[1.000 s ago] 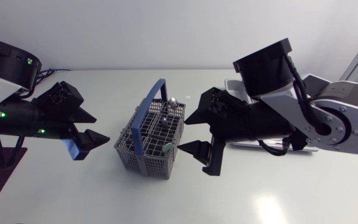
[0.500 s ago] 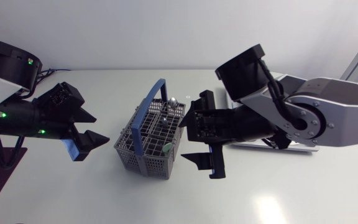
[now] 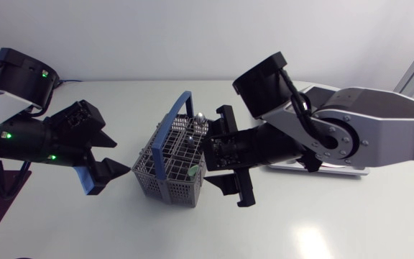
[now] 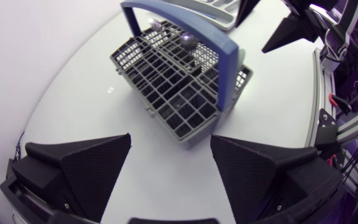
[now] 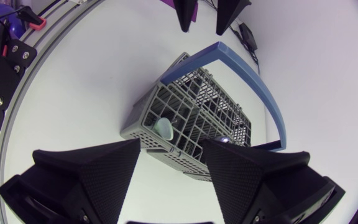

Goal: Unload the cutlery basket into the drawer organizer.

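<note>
– since both grippers stand spread wide with nothing in them, which one should take the first piece out of the cutlery basket [image 3: 172, 164]?
– i'd judge the right gripper [image 3: 208, 164]. the basket sits just ahead of its fingertips, almost under them. the left gripper [image 3: 123, 156] hangs open on the basket's far side, apart from its wall.
– what lies nearest the right one?
– a pale green piece [image 5: 164, 129], standing in the corner compartment straight ahead of the gap between its fingers. a silver spoon [image 3: 200, 116] stands farther along the same side, just ahead of one finger.
– so how to do it well?
– come down from above with the fingers lined up along the compartment wall, so the broad wedges don't catch the grid. narrow the opening first, because spread this wide one finger would likely land on the rim. pinch the green end high, where it clears the mesh, then lift straight up.
– and the blue handle [image 3: 169, 133]?
– it arches upright over the middle, so stay on the gripper's side of it. the basket looks light and may tip or drag if the piece snags.
– where's the drawer organizer [image 3: 336, 170]?
– behind the right gripper, mostly hidden under its arm.
</note>
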Available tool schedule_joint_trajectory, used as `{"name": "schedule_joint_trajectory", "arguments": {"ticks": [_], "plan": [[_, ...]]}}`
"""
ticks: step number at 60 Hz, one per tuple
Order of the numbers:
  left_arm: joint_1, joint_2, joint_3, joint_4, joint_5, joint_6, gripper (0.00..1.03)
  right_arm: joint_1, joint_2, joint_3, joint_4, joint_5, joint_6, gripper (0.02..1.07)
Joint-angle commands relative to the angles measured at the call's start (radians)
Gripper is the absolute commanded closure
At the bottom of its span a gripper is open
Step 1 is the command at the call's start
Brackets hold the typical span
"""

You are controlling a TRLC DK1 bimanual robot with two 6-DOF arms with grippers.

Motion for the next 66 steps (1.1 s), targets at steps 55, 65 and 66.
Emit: {"name": "schedule_joint_trajectory", "arguments": {"ticks": [55,65,66], "plan": [[-0.382,-0.066,0.015,-0.093,-0.197,-0.167,0.18,-0.43,0.546,0.428,0.195,-0.27,0.636,0.89],[-0.351,-0.119,-0.072,-0.094,-0.196,-0.137,0.18,-0.459,0.69,0.591,0.125,-0.338,0.722,0.96],[-0.348,-0.119,-0.078,-0.09,-0.196,-0.134,0.18,-0.46,0.704,0.604,0.119,-0.339,0.731,0.97]]}}
